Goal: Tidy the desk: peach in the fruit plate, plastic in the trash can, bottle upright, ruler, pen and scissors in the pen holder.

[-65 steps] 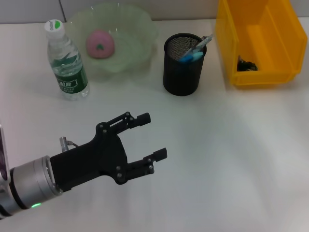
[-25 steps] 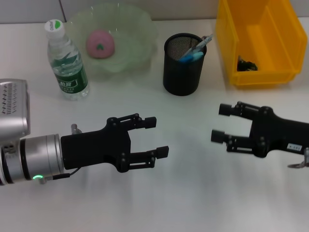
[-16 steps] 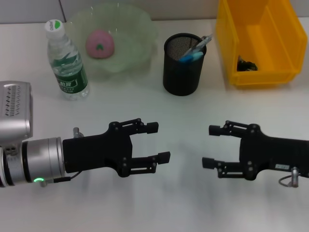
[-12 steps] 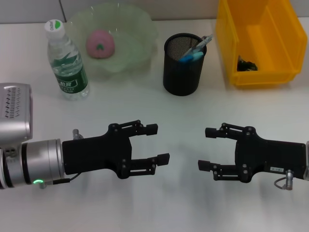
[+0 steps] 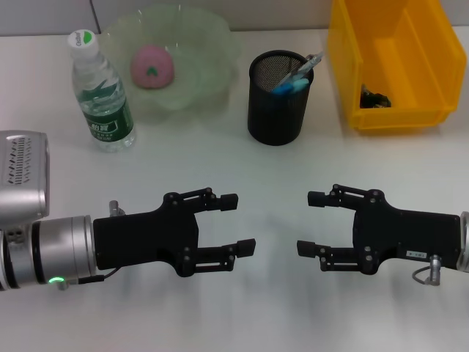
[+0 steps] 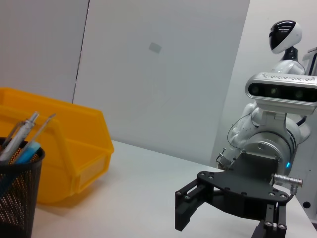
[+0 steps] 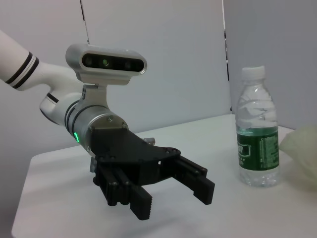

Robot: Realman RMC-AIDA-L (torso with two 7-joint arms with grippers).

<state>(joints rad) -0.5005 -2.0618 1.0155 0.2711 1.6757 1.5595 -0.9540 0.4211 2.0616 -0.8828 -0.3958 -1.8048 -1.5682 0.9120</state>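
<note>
The pink peach (image 5: 151, 65) lies in the pale green fruit plate (image 5: 212, 40). The water bottle (image 5: 102, 94) stands upright left of the plate and shows in the right wrist view (image 7: 256, 149). The black mesh pen holder (image 5: 278, 99) holds a pen and blue-handled items (image 5: 297, 76); it also shows in the left wrist view (image 6: 17, 198). The yellow bin (image 5: 392, 62) holds dark crumpled plastic (image 5: 374, 97). My left gripper (image 5: 237, 224) is open and empty over the front of the table. My right gripper (image 5: 311, 223) is open and empty, facing it.
The white table (image 5: 234, 158) shows bare between the two grippers and in front of the pen holder. The left wrist view shows my right gripper (image 6: 190, 210); the right wrist view shows my left gripper (image 7: 173, 196).
My right arm came into view from the right and moved left and nearer the front edge. My left gripper shifted slightly toward the front. The objects have not moved.
</note>
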